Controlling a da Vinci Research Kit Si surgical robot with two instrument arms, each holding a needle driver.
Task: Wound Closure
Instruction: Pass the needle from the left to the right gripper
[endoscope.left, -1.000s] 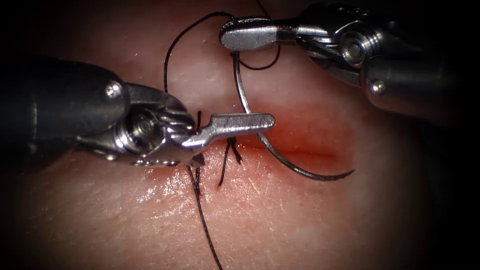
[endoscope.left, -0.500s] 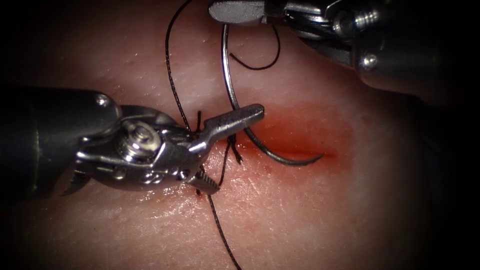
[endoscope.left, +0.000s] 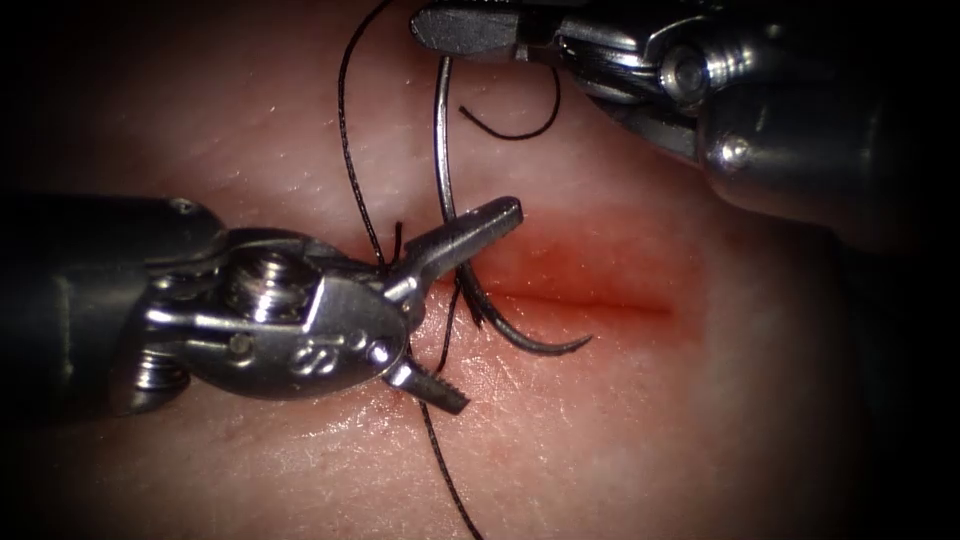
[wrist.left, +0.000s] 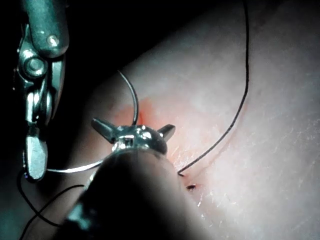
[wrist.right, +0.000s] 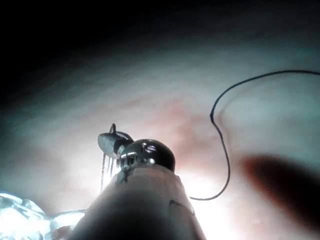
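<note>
Currently, scene status:
Right hand (endoscope.left: 440, 45): smooth steel jaws closed on the needle's (endoscope.left: 445, 190) blunt end, above the cut (endoscope.left: 590, 300).
Left hand (endoscope.left: 455, 305): serrated jaws spread wide, gripping nothing; the upper jaw crosses the needle's curve.
Needle: thin curved steel wire, free of the tissue (endoscope.left: 600, 440), tip just below the cut.
Thread (endoscope.left: 345, 140): dark strand, looping upward.
Markings: none legible.
</note>
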